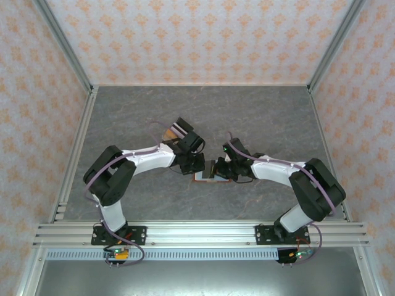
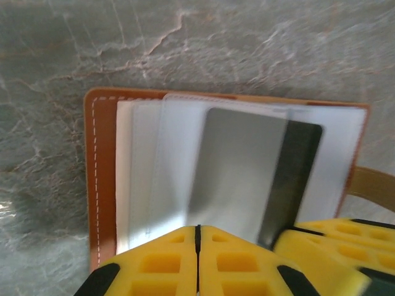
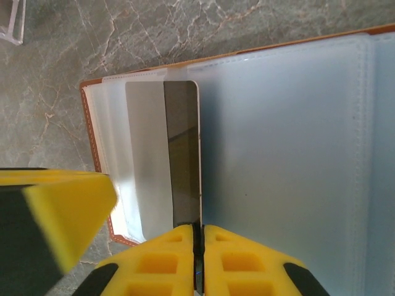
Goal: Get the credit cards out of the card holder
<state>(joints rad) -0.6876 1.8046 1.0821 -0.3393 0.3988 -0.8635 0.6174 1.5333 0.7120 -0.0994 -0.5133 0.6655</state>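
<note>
Grey marbled table (image 1: 278,117), enclosed by patterned walls (image 1: 37,92) and aluminium framing. Left arm (image 1: 139,161) and right arm (image 1: 290,176) bent inward, wrists meeting over mid-table.

Card holder (image 1: 202,176) located there, between the two wrists, lying flat and open on the table. Reddish-brown leather rim (image 2: 102,179) with white stitching. Pale blue-grey clear sleeves (image 3: 296,154) facing up, fanned at one side.

Left gripper (image 2: 197,243) clenched, yellow pads pressed flat together at the near edge of the fanned sleeves. Right gripper (image 3: 197,243) likewise clenched, pad seam in line with the long edge of the card (image 3: 154,154). Unable to determine whether either pair pinches card, sleeve or nothing. Grippers just beside each other, a yellow finger of each visible in the other's wrist view.

Card black, looking grey under a clear sleeve, with a bare strip along one long side, lying among the sleeves. Lower end running under the yellow pads.
</note>
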